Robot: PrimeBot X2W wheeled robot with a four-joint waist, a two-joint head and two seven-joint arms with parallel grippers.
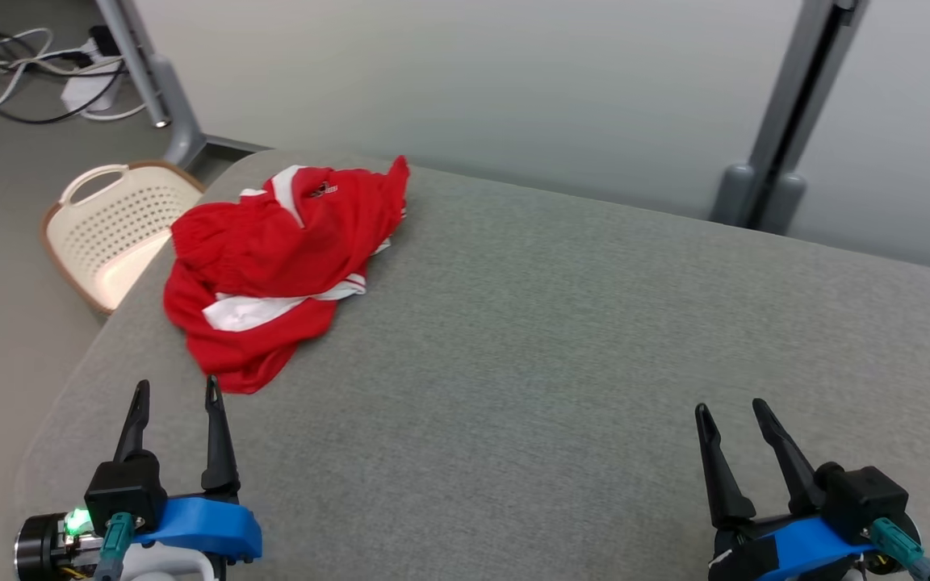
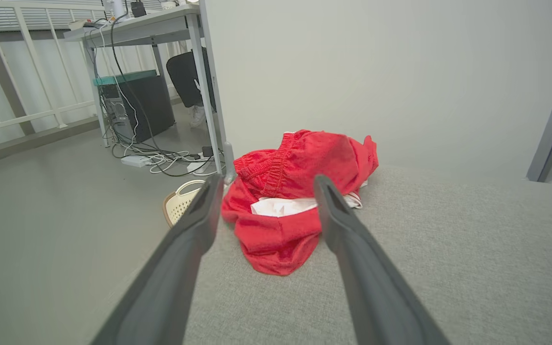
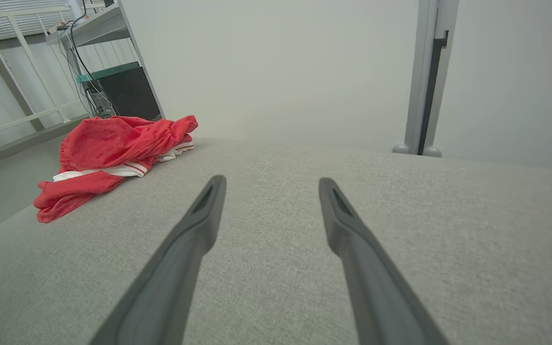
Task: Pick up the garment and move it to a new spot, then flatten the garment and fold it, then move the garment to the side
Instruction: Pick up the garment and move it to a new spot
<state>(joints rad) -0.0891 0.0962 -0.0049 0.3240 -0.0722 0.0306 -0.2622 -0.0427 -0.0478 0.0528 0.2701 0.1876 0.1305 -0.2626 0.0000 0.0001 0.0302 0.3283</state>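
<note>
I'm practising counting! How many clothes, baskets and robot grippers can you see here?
Red shorts: 1
Cream basket: 1
Grippers: 2, the left gripper and the right gripper
Total: 4

The left gripper (image 2: 269,181) hangs low over a grey table (image 2: 448,249), its two dark fingers (image 2: 194,235) spread wide with nothing between them, pointing at a crumpled red garment (image 2: 300,158) with white trim. The garment lies near the table's far left edge. A cream basket (image 2: 182,201) sits on the floor past that edge, partly hidden by one finger. Farther back stand a desk (image 2: 132,26), a computer (image 2: 142,103) and tangled cables (image 2: 161,160).
</note>
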